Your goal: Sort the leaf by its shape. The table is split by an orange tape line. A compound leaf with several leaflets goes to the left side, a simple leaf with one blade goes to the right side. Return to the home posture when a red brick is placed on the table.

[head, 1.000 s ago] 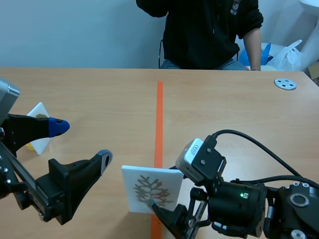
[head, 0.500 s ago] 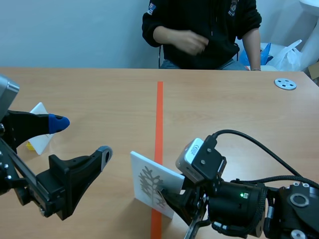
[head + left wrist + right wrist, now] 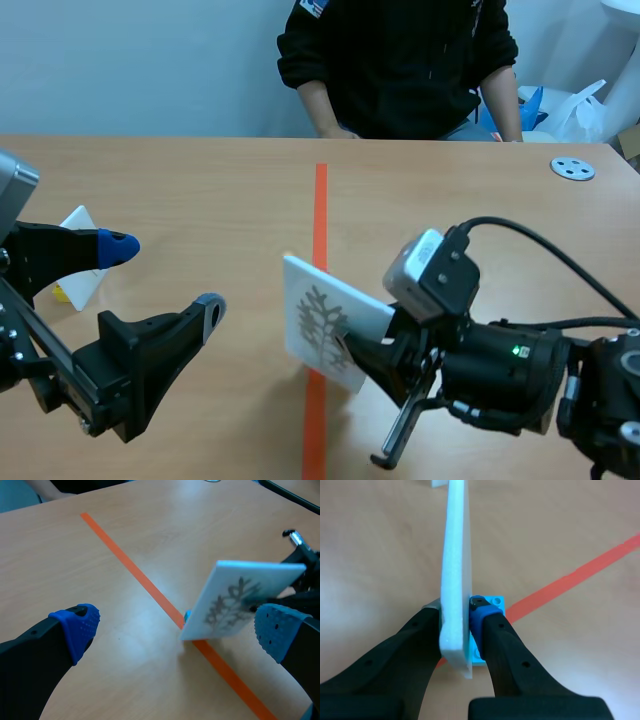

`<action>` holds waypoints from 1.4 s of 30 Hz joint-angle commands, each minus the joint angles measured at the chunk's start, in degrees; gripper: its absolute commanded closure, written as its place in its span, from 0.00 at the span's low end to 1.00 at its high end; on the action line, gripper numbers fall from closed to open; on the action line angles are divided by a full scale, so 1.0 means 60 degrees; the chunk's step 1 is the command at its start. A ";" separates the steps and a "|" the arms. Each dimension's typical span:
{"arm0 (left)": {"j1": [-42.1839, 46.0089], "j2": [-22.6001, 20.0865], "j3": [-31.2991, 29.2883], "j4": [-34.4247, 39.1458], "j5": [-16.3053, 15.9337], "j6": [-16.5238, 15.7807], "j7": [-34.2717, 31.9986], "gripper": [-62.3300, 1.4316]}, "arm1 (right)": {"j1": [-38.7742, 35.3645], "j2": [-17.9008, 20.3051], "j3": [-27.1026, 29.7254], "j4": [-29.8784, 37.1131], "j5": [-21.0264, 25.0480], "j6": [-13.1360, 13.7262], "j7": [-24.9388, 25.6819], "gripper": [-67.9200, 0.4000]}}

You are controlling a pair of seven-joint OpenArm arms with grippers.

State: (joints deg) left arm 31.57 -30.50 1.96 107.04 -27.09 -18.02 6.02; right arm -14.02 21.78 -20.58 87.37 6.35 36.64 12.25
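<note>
Half done at best, by judgement. Found card (image 3: 320, 320) clamped by its lower edge between both pads (image 3: 479, 611) of right gripper (image 3: 352, 352), standing tilted over tape line (image 3: 319, 230), printed face toward left gripper (image 3: 165, 277). Read print as one stem with several side leaflets, hence judged compound and bound for left side. Placed step in hand as carry across line, release not yet made. Could not tell whether card's lower corner touches table (image 3: 200, 180). Noted small blue block (image 3: 490, 602) at card's lower edge, just beside one finger. Could not tell whether fixed to card.

Next move, as judged: carry card clear of line onto left side, lower until base rests, then part fingers and draw straight back. Flagged risk of toppling on release, given tall thin card gripped low. Flagged also left gripper standing near the likely path.

Pose: found right arm (image 3: 520, 370) reaching in low from right, wrist turned toward line, cable (image 3: 540, 250) looped above. Found left gripper spread wide, holding nothing, hovering low over left side, apart from card. Noted second card (image 3: 80, 222) beyond it on left side. Saw no red brick, so judged home posture not called for.
</note>
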 commanded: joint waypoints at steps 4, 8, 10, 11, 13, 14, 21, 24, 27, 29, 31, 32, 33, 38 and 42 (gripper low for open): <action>-0.0025 0.0025 -0.0029 0.0226 -0.0058 0.0015 -0.0091 0.00 | 0.0058 0.0135 0.1038 0.0164 0.0929 0.0699 0.0157 0.97; -0.0025 0.0025 -0.0029 0.0226 -0.0058 0.0015 -0.0087 0.00 | -0.0022 0.0131 0.2120 0.0164 0.1541 0.0903 0.0066 0.97; -0.0025 0.0025 -0.0029 0.0226 -0.0058 0.0015 -0.0087 0.00 | -0.0076 0.0131 0.2692 0.0160 0.1887 0.0903 0.0015 0.97; -0.0025 0.0025 -0.0029 0.0226 -0.0058 0.0015 -0.0087 0.00 | -0.0080 0.0131 0.2973 0.0160 0.2062 0.0903 -0.0091 0.97; -0.0025 0.0025 -0.0029 0.0226 -0.0058 0.0015 -0.0087 0.00 | -0.0095 0.0131 0.3493 0.0160 0.2317 0.0896 -0.0382 0.97; -0.0025 0.0025 -0.0029 0.0226 -0.0058 0.0015 -0.0087 0.00 | -0.0095 0.0131 0.3738 0.0160 0.2386 0.0896 -0.0499 0.97; -0.0025 0.0025 -0.0029 0.0226 -0.0058 0.0015 -0.0084 0.00 | -0.0095 0.0131 0.5297 0.0160 0.3490 0.0761 -0.1639 0.97; -0.0025 0.0025 -0.0029 0.0226 -0.0058 0.0015 -0.0084 0.00 | -0.0091 0.0135 0.5748 0.0146 0.3741 0.0229 -0.2036 0.97; -0.0025 0.0025 -0.0029 0.0226 -0.0058 0.0015 -0.0062 0.00 | -0.0062 0.0313 0.5799 -0.0029 0.4102 -0.0463 -0.2182 0.97; -0.0025 0.0025 -0.0029 0.0226 -0.0058 0.0015 -0.0058 0.00 | 0.0007 0.0492 0.5796 -0.0226 0.4248 -0.0739 -0.2171 0.97; -0.0025 0.0025 -0.0029 0.0226 -0.0058 0.0015 -0.0062 0.00 | 0.0138 0.0627 0.5796 -0.0474 0.4269 -0.1035 -0.2189 0.97; -0.0025 0.0025 -0.0029 0.0226 -0.0058 0.0015 -0.0062 0.00 | 0.0222 0.0663 0.5796 -0.0627 0.4277 -0.1169 -0.2193 0.97; -0.0025 0.0025 -0.0029 0.0226 -0.0058 0.0015 -0.0062 0.00 | 0.0328 0.0692 0.5796 -0.0834 0.4277 -0.1228 -0.2200 0.97; -0.0025 0.0025 -0.0029 0.0226 -0.0058 0.0015 -0.0062 0.00 | 0.1096 0.0736 0.5792 -0.2211 0.4273 -0.1242 -0.2120 0.97; -0.0025 0.0025 -0.0029 0.0226 -0.0062 0.0015 -0.0062 0.00 | 0.1832 0.0743 0.5712 -0.3432 0.4269 -0.1508 -0.1938 0.97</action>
State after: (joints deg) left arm 31.57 -30.50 1.96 107.04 -27.07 -18.02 6.24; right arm -4.64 25.23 13.96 65.78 31.16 27.83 -0.21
